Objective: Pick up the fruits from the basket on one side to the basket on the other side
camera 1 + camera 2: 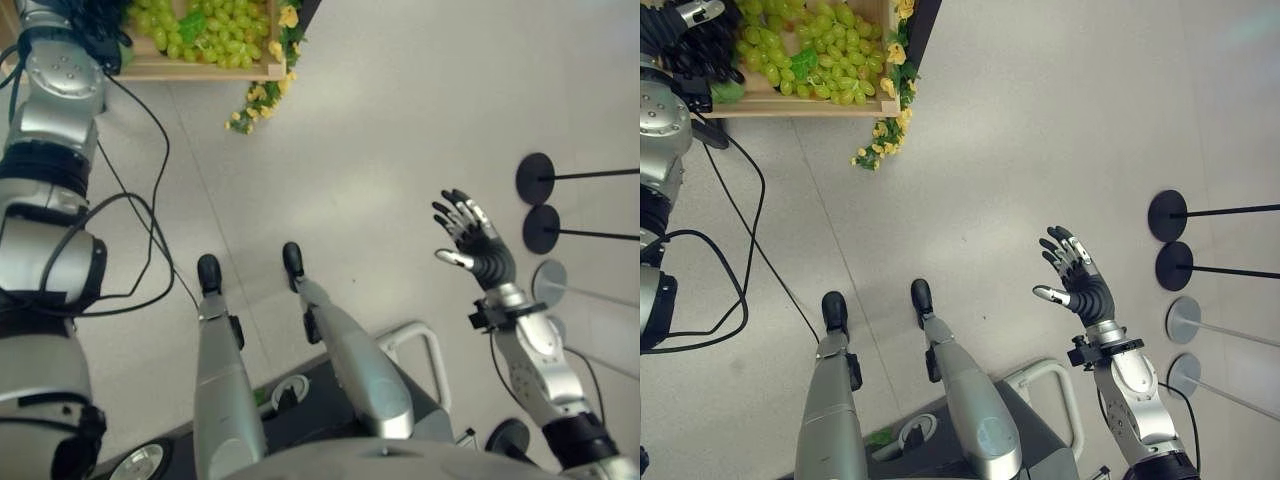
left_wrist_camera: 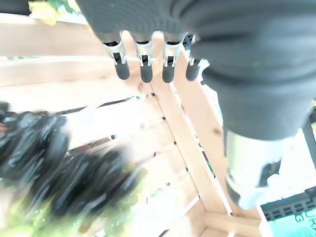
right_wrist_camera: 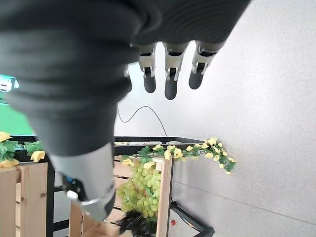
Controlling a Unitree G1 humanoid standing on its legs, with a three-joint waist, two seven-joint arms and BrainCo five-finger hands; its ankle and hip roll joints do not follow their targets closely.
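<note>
A wooden crate (image 1: 800,105) at the top left holds a heap of green grapes (image 1: 825,45). My left hand (image 1: 680,30) reaches into the crate's left end. Its fingers (image 2: 143,61) are straight above the crate's wooden slats, holding nothing. A bunch of dark grapes (image 2: 44,163) lies in the crate beside that hand, with green grapes just past it. My right hand (image 1: 470,238) hangs in the air over the floor at the right, far from the crate. It is open with its fingers (image 3: 168,74) spread and nothing in it.
A garland of yellow flowers (image 1: 255,100) hangs off the crate's near right corner. Several round stand bases (image 1: 537,178) with thin poles sit on the floor to the right of my right hand. The crate rests on a black frame (image 3: 192,224).
</note>
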